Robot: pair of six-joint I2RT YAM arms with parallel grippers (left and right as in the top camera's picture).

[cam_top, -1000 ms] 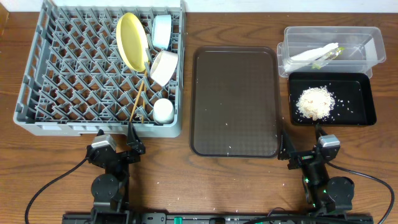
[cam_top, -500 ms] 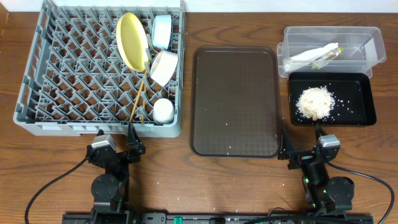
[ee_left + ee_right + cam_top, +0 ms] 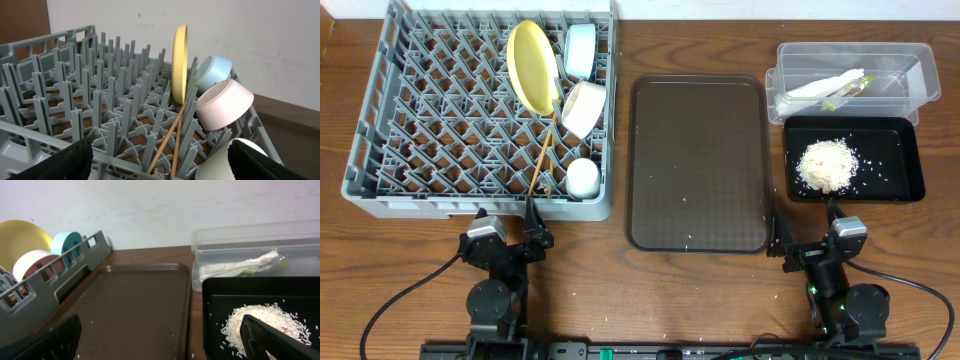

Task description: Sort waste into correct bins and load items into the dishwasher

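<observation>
The left gripper is seen wide open, and nothing is held in it. It is parked well above the table, just in front of the front wall of the grey dish rack. The right gripper is wide open and empty too. It is parked just in front of the black tray, near a corner of the brown serving tray.

Trouble could be made by a push forward. The two wooden chopsticks are only leaned inside the rack, and their low ends are pointed at the left gripper. If they were bumped, they could be knocked flat or slid out. The yellow plate is stood on its edge, so it could be tipped by a hard knock to the rack. On the other side, the black tray could be shoved by the right gripper. Then the heap of rice crumbs could be spilled over its low wall. A few loose crumbs are dotted on the brown serving tray and on the table, and they could be missed.

The job looks nearly done, as far as can be judged. The light blue bowl and the white bowl are tipped on their sides just beside the plate. The small white cup is set in the rack's front right corner. The crumpled white napkin and the green-yellow wrapper are laid in the clear plastic tub, just behind the black tray.
</observation>
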